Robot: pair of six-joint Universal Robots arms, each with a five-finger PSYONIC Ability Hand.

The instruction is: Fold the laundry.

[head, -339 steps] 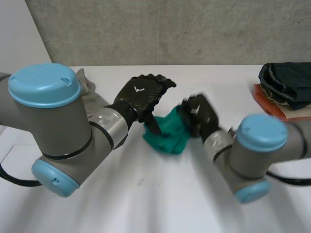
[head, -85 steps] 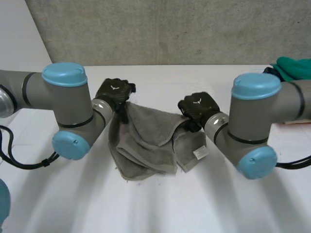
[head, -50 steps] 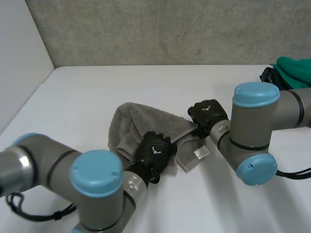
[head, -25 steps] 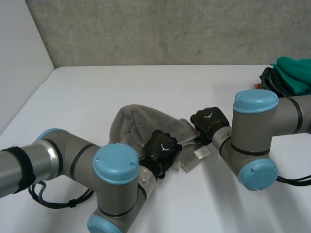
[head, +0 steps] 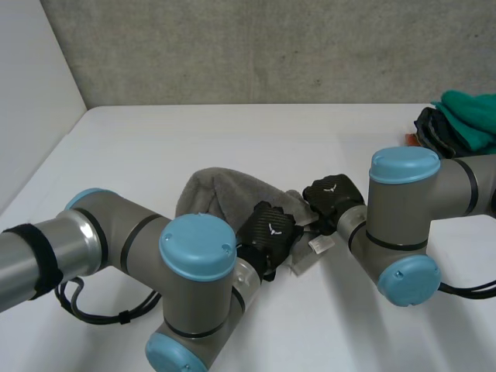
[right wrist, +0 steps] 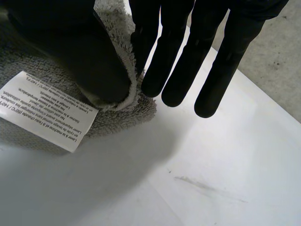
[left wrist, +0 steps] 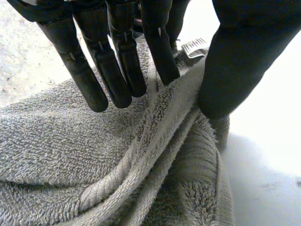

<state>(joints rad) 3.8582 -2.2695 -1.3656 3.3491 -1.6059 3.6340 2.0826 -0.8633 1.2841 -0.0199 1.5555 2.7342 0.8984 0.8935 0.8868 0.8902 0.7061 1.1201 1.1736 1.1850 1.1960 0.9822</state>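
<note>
Head view first: the grey towel [head: 217, 194] lies bunched near the middle of the white surface [head: 232, 139], nowhere near flat. The left hand [head: 269, 231] sits on it at about 4 o'clock and the right hand [head: 333, 194] is at its 3 o'clock corner. The two hands are close together on one side. That's the first worry: a pull from there would drag the whole bundle instead of opening it. The big joints of both arms crowd in near the hands too, so a wide swing risks a bump. A pile of clothes [head: 457, 120] waits at 2 o'clock on the surface, well apart.

Left wrist view: the fingers [left wrist: 117, 70] lie nearly straight on top of the towel and the thumb [left wrist: 235, 61] presses from the other side of a raised fold, which is pinched between them. Several layers run under that ridge, so I'd judge a lift here could take two layers at once and lock the crumple in.

Right wrist view: the thumb and nearest finger nip only the thin hem at the corner, while the other fingers stand straight and free. The care label [right wrist: 47, 110] lies flat just beside the thumb. It's a slim grip — a sharp tug or a heavy hanging towel could slide that hem right out.
</note>
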